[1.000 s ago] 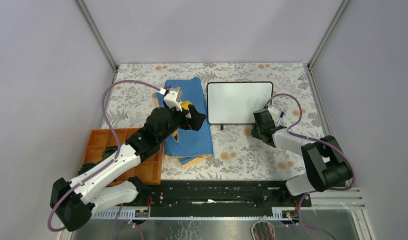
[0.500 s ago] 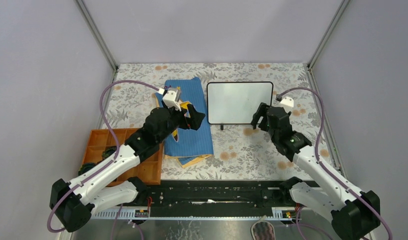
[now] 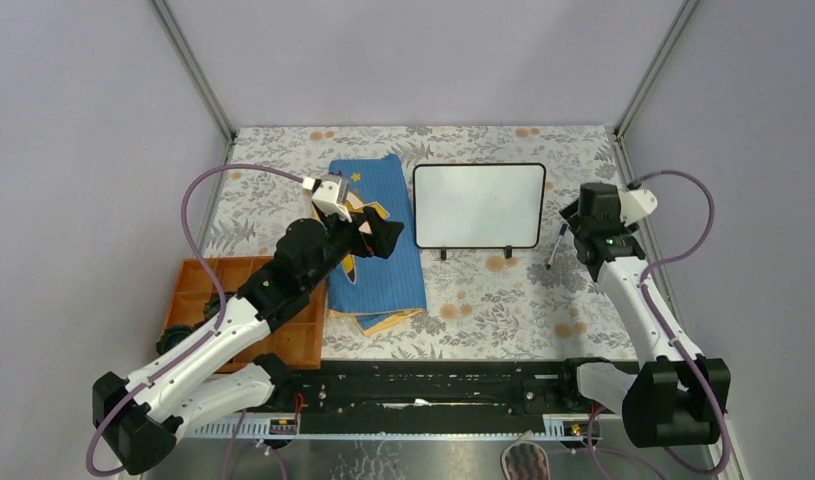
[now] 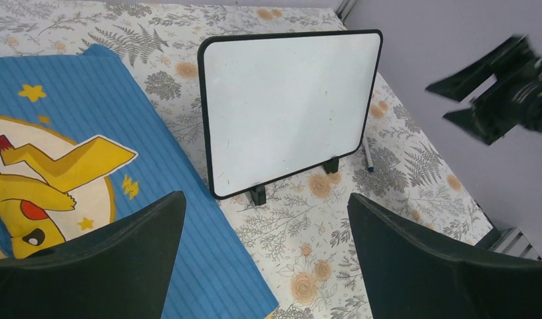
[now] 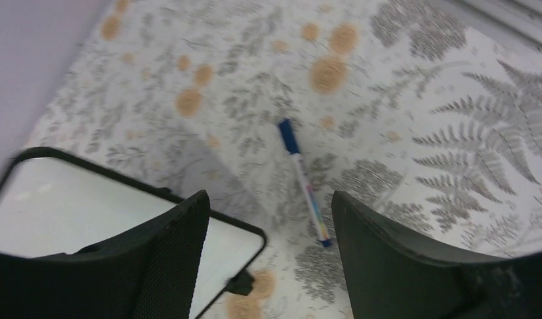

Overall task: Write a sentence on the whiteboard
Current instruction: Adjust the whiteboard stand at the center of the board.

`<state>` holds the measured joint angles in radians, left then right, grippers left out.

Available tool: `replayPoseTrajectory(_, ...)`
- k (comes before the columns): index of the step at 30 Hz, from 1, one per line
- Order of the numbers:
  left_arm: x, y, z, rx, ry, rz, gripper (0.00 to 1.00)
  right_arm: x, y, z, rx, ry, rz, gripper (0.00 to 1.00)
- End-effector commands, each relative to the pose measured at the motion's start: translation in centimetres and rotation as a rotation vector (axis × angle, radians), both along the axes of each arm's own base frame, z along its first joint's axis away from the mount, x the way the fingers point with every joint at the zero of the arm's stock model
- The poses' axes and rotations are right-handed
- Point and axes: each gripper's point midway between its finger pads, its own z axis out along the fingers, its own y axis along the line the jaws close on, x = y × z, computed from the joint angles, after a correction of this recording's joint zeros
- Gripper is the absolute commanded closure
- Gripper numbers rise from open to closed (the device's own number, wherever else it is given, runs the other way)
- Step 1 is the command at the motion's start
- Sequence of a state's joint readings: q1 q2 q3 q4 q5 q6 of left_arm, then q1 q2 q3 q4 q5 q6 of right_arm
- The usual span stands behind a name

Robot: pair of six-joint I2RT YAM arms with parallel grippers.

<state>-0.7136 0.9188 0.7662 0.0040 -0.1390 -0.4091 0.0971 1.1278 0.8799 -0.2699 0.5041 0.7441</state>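
The whiteboard stands on its little black feet at the table's middle back, and its face shows blank, with no sentence on it. It also fills the left wrist view's centre, whiteboard; its right lower corner shows in the right wrist view. A blue-capped marker lies flat on the table just right of the board, marker, marker. My right gripper hovers open above that marker, right gripper holding nothing. Over the blue cloth, left of the board, my left gripper stands open and holds nothing, left gripper.
A blue cartoon-print cloth lies left of the board, cloth. An orange compartment tray sits at the near left under my left arm. Grey walls and metal posts enclose the flowered table; a black rail runs along the front.
My right gripper opened. The right arm lifted and swung right, away from the board. The left arm shifted slightly left.
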Motion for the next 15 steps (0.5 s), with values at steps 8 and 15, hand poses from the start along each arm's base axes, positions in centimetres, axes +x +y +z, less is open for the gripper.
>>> replayPoseTrajectory(8, -0.6, -0.2, 2.6, -0.050, -0.049, -0.018, 0.01, -0.3, -1.6, -7.5, 0.077, 0.142, -0.053, 0.37)
replayPoseTrajectory(15, -0.8, -0.2, 2.7, -0.056, -0.053, -0.023, 0.01, 1.5, -2.4, -10.5, 0.095, 0.233, -0.075, 0.41)
